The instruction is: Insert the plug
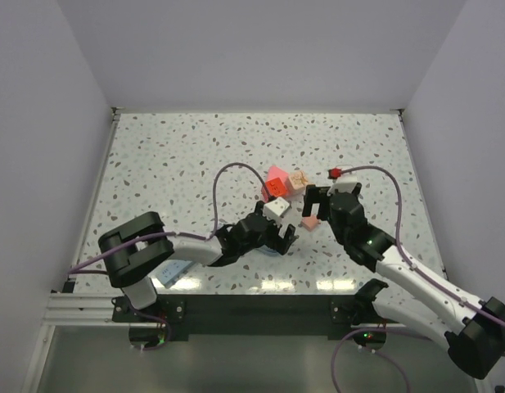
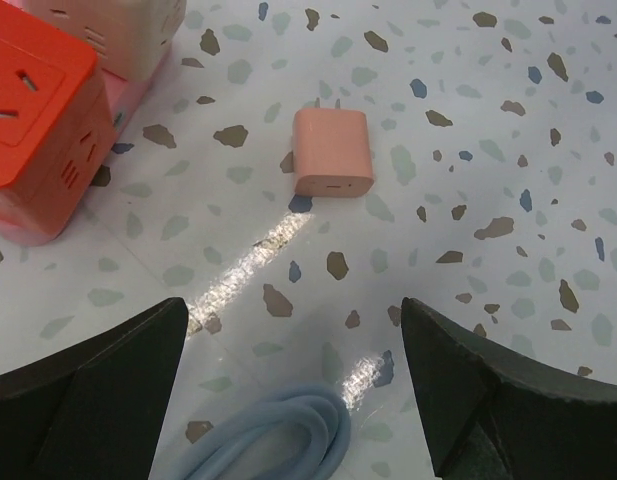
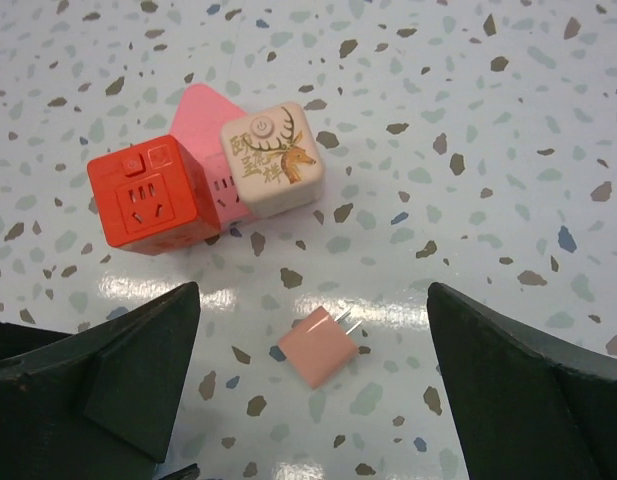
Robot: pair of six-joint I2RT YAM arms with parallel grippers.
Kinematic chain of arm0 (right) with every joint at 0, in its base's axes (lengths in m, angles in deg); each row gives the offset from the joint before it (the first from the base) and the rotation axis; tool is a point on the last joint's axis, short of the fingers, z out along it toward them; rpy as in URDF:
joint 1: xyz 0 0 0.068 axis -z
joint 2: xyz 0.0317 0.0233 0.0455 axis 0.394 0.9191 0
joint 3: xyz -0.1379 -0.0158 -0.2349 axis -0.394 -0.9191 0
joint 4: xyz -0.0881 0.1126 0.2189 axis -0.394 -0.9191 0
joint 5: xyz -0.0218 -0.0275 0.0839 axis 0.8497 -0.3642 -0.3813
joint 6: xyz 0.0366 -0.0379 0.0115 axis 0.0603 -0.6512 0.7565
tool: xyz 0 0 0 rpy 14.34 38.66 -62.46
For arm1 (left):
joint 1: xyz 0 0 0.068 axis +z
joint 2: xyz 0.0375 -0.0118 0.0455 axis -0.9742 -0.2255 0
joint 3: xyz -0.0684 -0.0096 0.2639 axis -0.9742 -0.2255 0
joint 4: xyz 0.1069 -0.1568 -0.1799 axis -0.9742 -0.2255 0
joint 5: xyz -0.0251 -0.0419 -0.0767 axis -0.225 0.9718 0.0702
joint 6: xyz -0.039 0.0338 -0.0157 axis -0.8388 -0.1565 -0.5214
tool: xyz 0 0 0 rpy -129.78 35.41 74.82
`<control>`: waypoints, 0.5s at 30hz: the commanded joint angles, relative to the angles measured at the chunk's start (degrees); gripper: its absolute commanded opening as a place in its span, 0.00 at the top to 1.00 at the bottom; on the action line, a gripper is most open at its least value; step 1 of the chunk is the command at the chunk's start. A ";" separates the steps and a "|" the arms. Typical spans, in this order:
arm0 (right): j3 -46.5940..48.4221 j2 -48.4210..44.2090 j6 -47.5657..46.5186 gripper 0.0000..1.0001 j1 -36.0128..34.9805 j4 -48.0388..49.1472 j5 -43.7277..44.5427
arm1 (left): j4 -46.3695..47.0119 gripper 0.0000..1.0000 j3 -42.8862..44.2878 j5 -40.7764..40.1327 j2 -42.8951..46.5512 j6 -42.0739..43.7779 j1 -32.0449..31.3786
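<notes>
Plug [image 3: 318,347] lying loose on table [image 3: 508,130], just near-right of red socket cube [image 3: 148,205], not inserted. Right end effector [image 3: 313,385] hovers above it, spread wide, empty. Left end effector [image 2: 298,390] released too, empty. Grasp and insertion both left.

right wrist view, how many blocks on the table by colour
red socket cube: 1
cream deer-print cube: 1
pink triangular block: 1
salmon-pink plug: 1
total: 4
</notes>
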 commanded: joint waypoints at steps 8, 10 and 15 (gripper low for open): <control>-2.71 -9.49 0.65 0.01 0.75 0.51 5.65 | 1.95 0.08 10.05 2.13 -9.66 2.42 -0.84; -2.63 -9.67 0.56 0.01 0.84 0.51 5.57 | 1.08 0.07 12.50 1.95 -11.77 2.68 -0.84; -3.06 -10.98 0.65 0.01 0.84 0.34 5.04 | -0.07 0.07 16.64 1.25 -15.03 3.12 -0.93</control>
